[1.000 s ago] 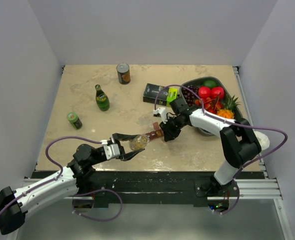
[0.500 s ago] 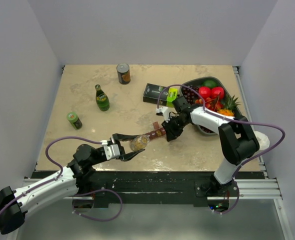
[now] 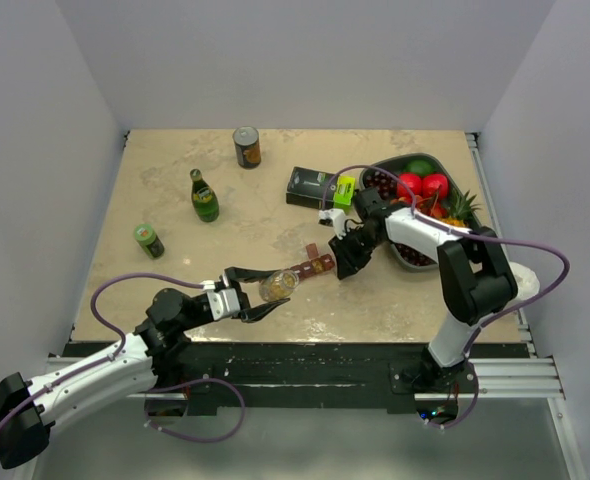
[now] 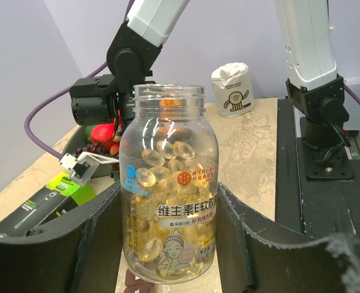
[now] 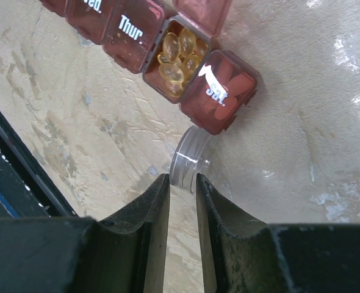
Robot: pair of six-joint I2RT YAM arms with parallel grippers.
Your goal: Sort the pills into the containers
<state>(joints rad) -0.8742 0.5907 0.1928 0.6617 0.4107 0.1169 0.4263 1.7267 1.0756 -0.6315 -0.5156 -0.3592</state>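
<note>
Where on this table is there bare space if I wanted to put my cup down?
The widest bare patch is in the middle of the table, between the green bottle and the pill strip. Another lies along the back edge, between the can and the fruit tray. The right side is crowded: box, tray, strip and right gripper bunch together.

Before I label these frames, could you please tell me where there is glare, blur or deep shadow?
Right wrist: white glare patches on the table at right, yet the pill organiser lettering reads sharp; the right fingers are nearly black. Left wrist: the bottle label is crisp, the left fingers dark with little detail. Top external: even light, only faint shadows.
</note>
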